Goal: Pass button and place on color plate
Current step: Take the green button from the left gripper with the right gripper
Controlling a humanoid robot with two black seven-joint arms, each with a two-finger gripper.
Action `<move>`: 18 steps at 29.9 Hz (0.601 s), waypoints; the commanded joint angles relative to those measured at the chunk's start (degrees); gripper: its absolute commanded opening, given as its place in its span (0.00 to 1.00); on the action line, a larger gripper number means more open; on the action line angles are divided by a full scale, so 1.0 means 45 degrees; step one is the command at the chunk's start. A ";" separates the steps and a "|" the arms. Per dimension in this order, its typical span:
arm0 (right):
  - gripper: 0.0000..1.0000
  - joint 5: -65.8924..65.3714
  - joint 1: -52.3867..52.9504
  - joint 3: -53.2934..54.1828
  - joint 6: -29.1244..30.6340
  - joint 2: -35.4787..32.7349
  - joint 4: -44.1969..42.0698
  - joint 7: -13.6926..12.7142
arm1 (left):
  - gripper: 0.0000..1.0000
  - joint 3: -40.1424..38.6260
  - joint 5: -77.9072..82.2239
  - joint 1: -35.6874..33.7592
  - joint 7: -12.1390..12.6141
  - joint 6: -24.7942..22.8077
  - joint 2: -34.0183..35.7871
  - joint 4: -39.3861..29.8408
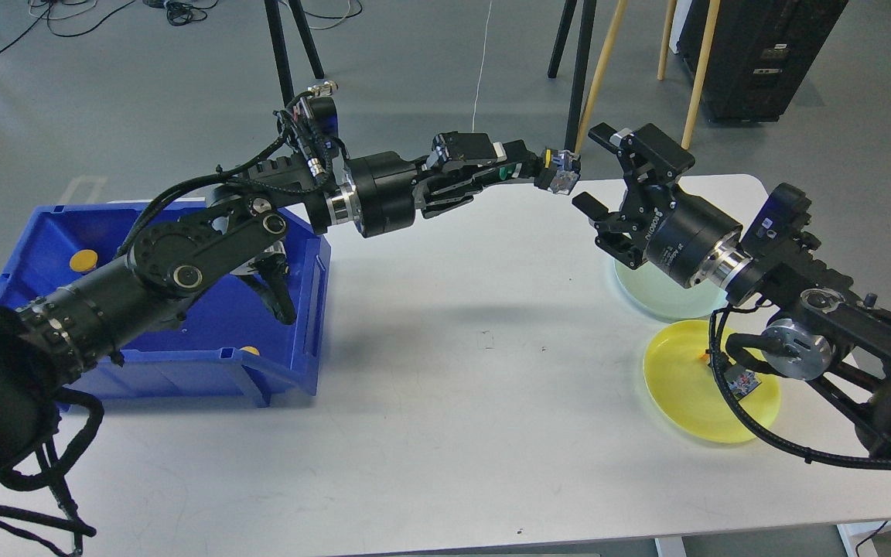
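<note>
My left gripper (544, 170) reaches out over the table's far edge and is shut on a green-capped button (561, 173) with a grey body. My right gripper (591, 172) is open, its fingers (606, 136) spread above and below, facing the button from the right and just apart from it. The yellow plate (681, 391) lies at the right front with a yellow button (744, 381) on it, partly hidden by my right arm's cable. The pale green plate (666, 305) lies behind it, mostly hidden by my right arm.
A blue bin (182, 370) stands at the left with a yellow button (83, 260) at its back and another yellow cap (252, 350) at its front wall. My left arm crosses over the bin. Chair and stand legs rise beyond the white table (453, 402).
</note>
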 commanded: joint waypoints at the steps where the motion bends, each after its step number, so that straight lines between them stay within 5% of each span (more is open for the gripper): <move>1: 0.98 0.0007 0.0232 -0.0154 0.0024 0.0588 -0.0096 0.0018 | 0.20 0.0000 -0.0021 0.0020 -0.0002 0.0000 -0.0009 -0.0002; 18: 0.76 0.0105 0.0057 -0.0076 -0.0015 0.0825 -0.0174 0.0311 | 0.21 -0.0039 -0.0627 0.0177 -0.0002 0.0000 0.0011 0.0291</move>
